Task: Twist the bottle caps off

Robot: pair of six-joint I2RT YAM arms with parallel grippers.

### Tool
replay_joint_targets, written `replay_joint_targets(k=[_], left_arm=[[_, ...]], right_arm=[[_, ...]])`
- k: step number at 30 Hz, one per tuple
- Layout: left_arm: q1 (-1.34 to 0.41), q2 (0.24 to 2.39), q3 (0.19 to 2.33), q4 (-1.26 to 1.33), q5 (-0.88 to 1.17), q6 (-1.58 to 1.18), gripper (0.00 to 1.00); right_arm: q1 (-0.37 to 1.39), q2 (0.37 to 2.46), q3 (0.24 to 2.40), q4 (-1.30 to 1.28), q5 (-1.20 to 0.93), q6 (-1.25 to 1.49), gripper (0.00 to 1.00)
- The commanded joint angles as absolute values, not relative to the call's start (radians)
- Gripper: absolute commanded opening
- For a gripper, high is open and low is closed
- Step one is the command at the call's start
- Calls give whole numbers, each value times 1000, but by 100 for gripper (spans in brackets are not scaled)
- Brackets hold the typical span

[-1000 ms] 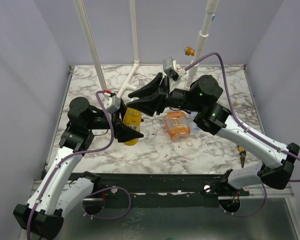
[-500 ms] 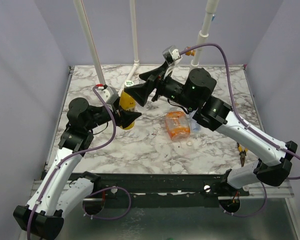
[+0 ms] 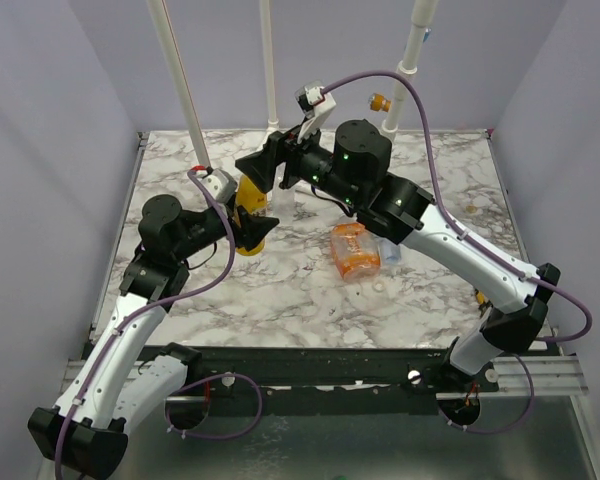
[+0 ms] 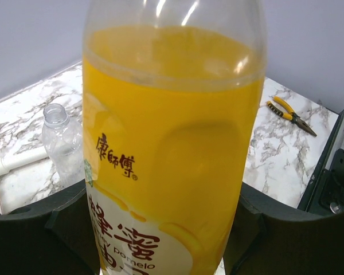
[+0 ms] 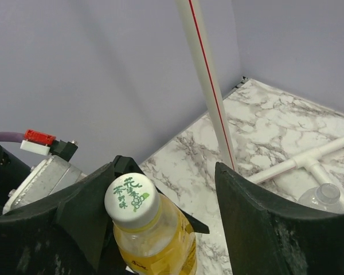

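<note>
Right claw (image 5: 172, 172) lower since before, hanging wide around cap (image 5: 132, 198), off-centre: risking slipping off. Left claw (image 4: 163, 235) squeezing yellow bottle (image 4: 172, 149).

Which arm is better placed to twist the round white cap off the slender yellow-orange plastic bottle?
The right. The right gripper hangs open with the round white cap between its fingers, ready to close. The left gripper is shut on the body of the slender yellow-orange plastic bottle, holding it steady.
</note>
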State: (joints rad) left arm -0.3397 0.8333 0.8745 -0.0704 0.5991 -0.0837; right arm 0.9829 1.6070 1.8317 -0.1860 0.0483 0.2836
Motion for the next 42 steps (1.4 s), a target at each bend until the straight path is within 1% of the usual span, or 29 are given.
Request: replay_joint_targets(k=[1,5,8,10,14,18,22,26,28,30,33,37,40,42], left_arm=[[-337,834,864,-72,572,-67,0],[-337,837,861,-72,581,-69,0],[-337,840,860,-72,584,-69,0],[-337,839,856,-72,589,-69,0],[-337,841,855,-72,603,-80,0],[-337,841,861,-69,660,-106,0],[-337,837,878,-66,833,-155,0],[-338,840,903,-43,1043,-250,0],[-337,846,907,-5,1111,-335,0],[-338,851,906,62,1150,-411,0],[-339,859,914,103,1199,-478,0],[-341,863,925,111,1229,-500,0],[-341,861,924,111,1229,-499,0],[-341,859,922,111,1224,-494,0]], right_arm=[[988,1594,1831,-200,75,276,67],[988,1577,1797,-170,71,276,48],[988,1575,1793,-170,63,277,27],[989,1574,1787,-171,55,276,18],[988,1563,1763,-151,34,271,10],[988,1541,1736,-118,-22,246,1],[985,1481,1663,-39,-156,197,1],[970,1403,1561,88,-419,187,1],[968,1382,1531,136,-534,190,1],[968,1371,1508,178,-641,198,1],[967,1377,1505,190,-744,206,1],[964,1391,1513,189,-880,214,1],[957,1399,1521,157,-914,202,1],[954,1395,1525,128,-888,187,2]])
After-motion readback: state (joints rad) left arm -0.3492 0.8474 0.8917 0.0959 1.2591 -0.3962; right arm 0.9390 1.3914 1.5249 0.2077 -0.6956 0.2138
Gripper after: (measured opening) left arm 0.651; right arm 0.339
